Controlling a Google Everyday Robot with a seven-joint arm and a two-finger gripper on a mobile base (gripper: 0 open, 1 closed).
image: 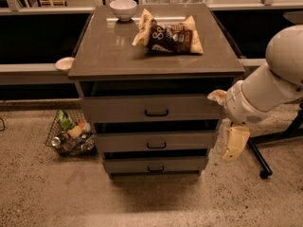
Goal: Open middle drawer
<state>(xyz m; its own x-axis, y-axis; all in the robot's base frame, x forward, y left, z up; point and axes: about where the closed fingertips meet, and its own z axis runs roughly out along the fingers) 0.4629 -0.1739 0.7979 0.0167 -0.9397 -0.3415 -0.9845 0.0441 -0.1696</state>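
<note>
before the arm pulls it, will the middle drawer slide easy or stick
The middle drawer probably slides straight out, being a wide, shallow front set in the cabinet. Its small black bar handle offers little to hook, so a hold may slip. Weight is a guess: contents are hidden. The gripper hangs beside the cabinet, touching nothing.

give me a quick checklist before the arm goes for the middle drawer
1. Middle drawer closed, ready to pull: ok.
2. Its black handle visible and unblocked: ok.
3. Gripper at the handle: not ok; it hangs right of the cabinet, beside the drawer's end, apart from the handle.
4. Floor in front free for the drawer to slide out: ok; the wire basket sits off to the left.
5. Chip bag and bowl back from the top's front edge: ok.
</note>
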